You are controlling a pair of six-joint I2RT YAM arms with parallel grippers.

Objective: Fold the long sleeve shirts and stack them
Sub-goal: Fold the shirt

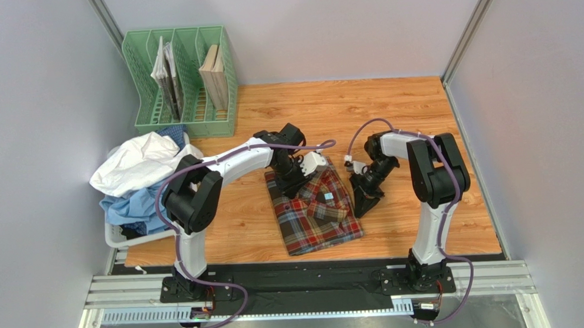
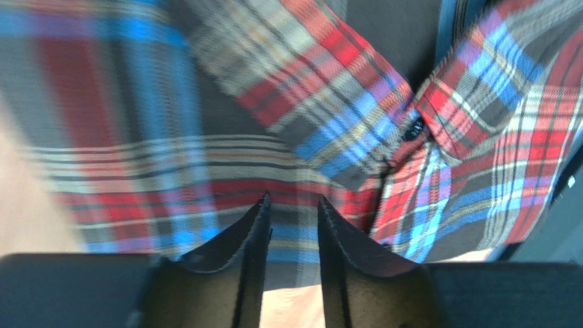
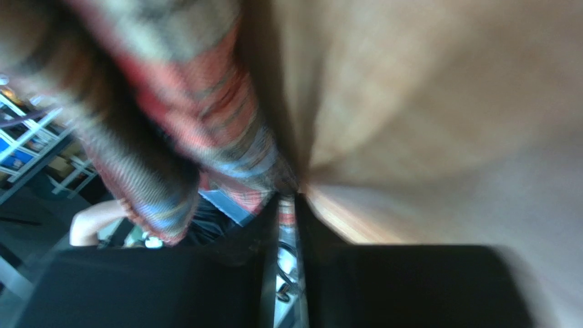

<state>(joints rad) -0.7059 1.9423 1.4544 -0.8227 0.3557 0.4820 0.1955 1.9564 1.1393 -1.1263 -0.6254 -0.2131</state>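
Folding shirt [image 1: 314, 217] mid-table, with left gripper [image 2: 293, 199] slightly apart over its far part, right gripper [image 1: 364, 202] at its right edge, nearly shut; next likely needs a firm edge pinch before stacking.

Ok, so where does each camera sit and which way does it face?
Top external: above and behind the bases, looking down at the wooden table; left arm, right arm show.
Left wrist: on the left arm, close over the red, brown and blue tartan shirt; left pincer shows.
Right wrist: blurred, facing shirt and tabletop; right pincer shows.
All see the shirt.
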